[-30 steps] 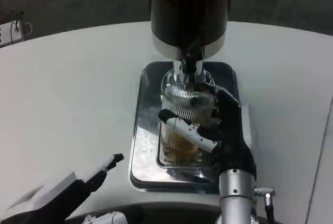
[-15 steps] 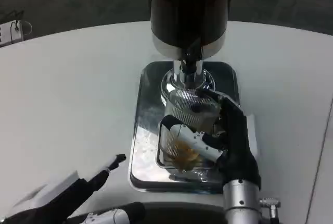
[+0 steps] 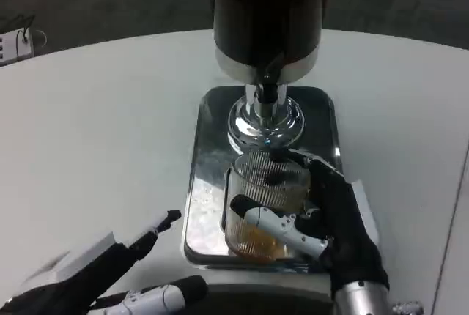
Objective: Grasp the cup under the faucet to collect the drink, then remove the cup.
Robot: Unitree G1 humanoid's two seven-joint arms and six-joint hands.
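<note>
Item: ribbed clear cup (image 3: 265, 201), lower centre, on steel tray (image 3: 209, 146), below faucet (image 3: 265, 95). Right hand (image 3: 333, 216) grasps its sidewall (best hold). Likely rigid, slick, part-filled: keep upright. Left hand (image 3: 117, 278) released, lower left.

Worktop (image 3: 95, 124): plain white, matte. Floor behind it: dark grey. Dispenser body (image 3: 267, 7): dark brown-black, glossy, with a silver band at its base. Faucet (image 3: 267, 95): black spout over a chrome, mirror-bright stem. Drip tray (image 3: 209, 183): polished silver, reflective, pale speckling on its left side. Cup (image 3: 264, 190): clear, fine vertical ribbing, amber-orange drink at the bottom. Right hand (image 3: 322, 220): black palm, fingers white with black tips. Left hand (image 3: 110, 271): white back, black fingers with white segments.
</note>
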